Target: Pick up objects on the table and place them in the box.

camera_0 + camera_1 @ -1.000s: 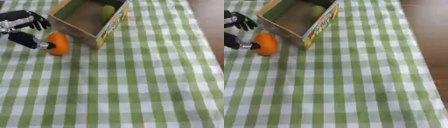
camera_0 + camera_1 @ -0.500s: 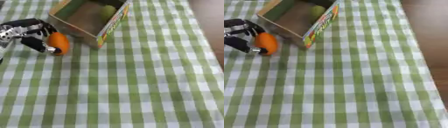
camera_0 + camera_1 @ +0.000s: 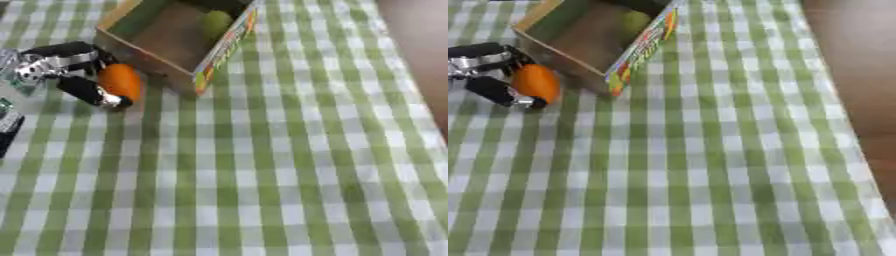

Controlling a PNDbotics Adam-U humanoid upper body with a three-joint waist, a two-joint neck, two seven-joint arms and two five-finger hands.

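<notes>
Green-checked tablecloth [image 3: 262, 165]; brown floor [image 3: 850, 60] right; left hand [image 3: 66, 65] grips orange [image 3: 121, 81].

You are looking down on a table covered by a green and white checked cloth [image 3: 262, 165], which fills nearly the whole view and lies slightly askew. Along your right side the cloth ends at the table's edge, and past it you see a strip of brown floor [image 3: 855, 60]. The light is soft and even, with only faint shadows on the cloth.
</notes>
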